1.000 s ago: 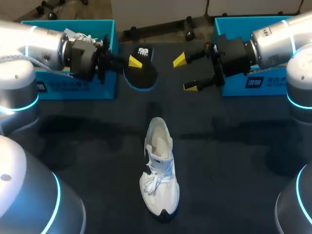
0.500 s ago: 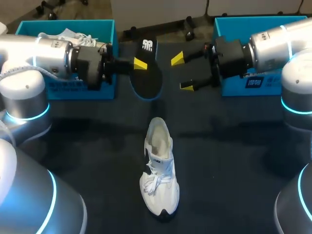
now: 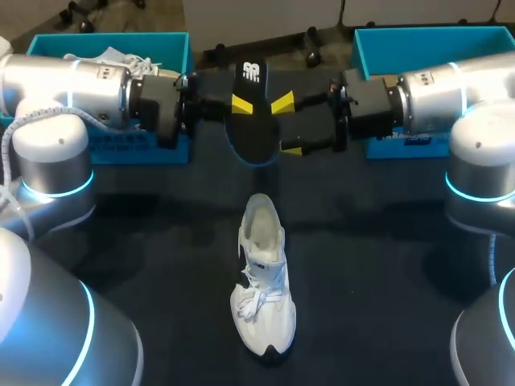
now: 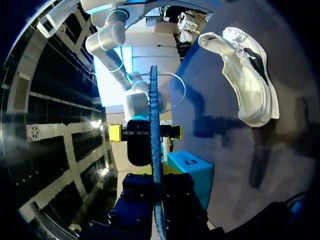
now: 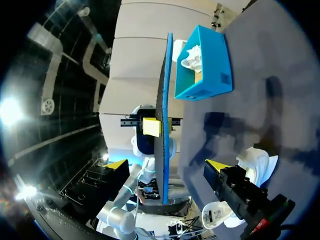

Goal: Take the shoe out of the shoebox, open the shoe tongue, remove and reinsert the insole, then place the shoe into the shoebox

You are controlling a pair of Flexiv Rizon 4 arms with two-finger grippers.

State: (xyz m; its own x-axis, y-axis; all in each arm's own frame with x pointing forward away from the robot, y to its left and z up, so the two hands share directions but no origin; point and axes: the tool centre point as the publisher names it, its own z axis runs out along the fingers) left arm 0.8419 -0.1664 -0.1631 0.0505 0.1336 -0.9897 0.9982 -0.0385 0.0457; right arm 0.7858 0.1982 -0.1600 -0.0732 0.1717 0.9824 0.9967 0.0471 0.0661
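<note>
Insole is black, blue-edged, with a white logo.

The left pincer clamps the insole edge-on, with the shoe well beyond.

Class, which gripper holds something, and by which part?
Left gripper pinches the insole mid-length, at its side edge; right gripper, open around it, holds nothing.
</note>
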